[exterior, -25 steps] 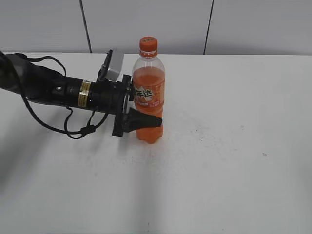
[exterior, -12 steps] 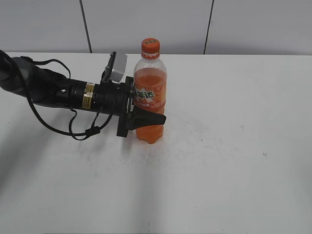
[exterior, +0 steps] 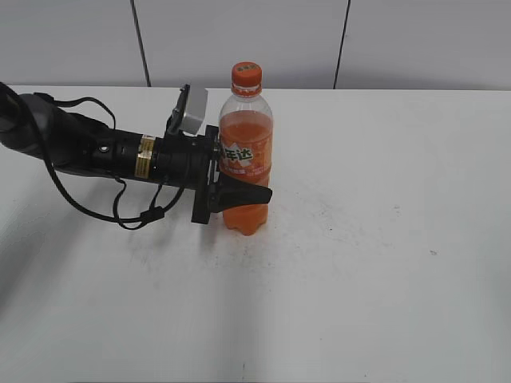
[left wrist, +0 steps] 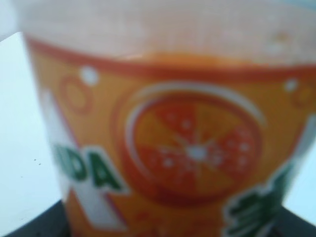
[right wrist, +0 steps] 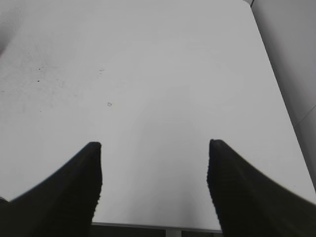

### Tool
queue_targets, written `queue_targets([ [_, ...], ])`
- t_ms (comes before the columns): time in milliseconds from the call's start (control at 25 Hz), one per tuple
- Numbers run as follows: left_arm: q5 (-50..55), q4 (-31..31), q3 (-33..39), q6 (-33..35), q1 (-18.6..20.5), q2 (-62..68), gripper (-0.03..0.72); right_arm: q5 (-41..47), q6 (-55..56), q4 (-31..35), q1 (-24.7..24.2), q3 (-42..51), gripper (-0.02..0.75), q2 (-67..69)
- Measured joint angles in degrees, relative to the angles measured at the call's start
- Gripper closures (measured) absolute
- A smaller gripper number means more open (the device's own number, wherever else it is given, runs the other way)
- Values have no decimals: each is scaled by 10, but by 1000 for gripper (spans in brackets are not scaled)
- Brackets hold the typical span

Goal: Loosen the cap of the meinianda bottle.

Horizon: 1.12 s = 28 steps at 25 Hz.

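Note:
The meinianda bottle [exterior: 245, 155] stands upright on the white table, full of orange drink, with its orange label facing the camera. Its orange cap [exterior: 247, 77] sits on top, untouched. My left gripper [exterior: 239, 195] reaches in from the left and is shut around the bottle's lower waist. In the left wrist view the label [left wrist: 187, 148] fills the frame, blurred and very close. My right gripper [right wrist: 154, 170] is open and empty over bare table; it does not show in the exterior view.
The white table [exterior: 375, 239] stretches right of and in front of the bottle. A grey panelled wall [exterior: 343, 40] runs behind it. The right wrist view shows the table's edge [right wrist: 163, 227] just below the fingers.
From a second ago to half a second ago the left arm and the bottle shifted slightly right. Since then nothing has visibly moved.

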Motion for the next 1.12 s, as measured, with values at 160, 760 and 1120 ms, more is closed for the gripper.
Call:
queue_targets([
  [160,0,0,0,0,0,0,276,0,0,0,0,0,234,0],
  [760,0,-2,0,0,0,0,276,0,0,0,0,0,234,0],
  [1120,-1,-4,0,-2,0,0,276,-5,-12,-15,0,-24,234,4],
])
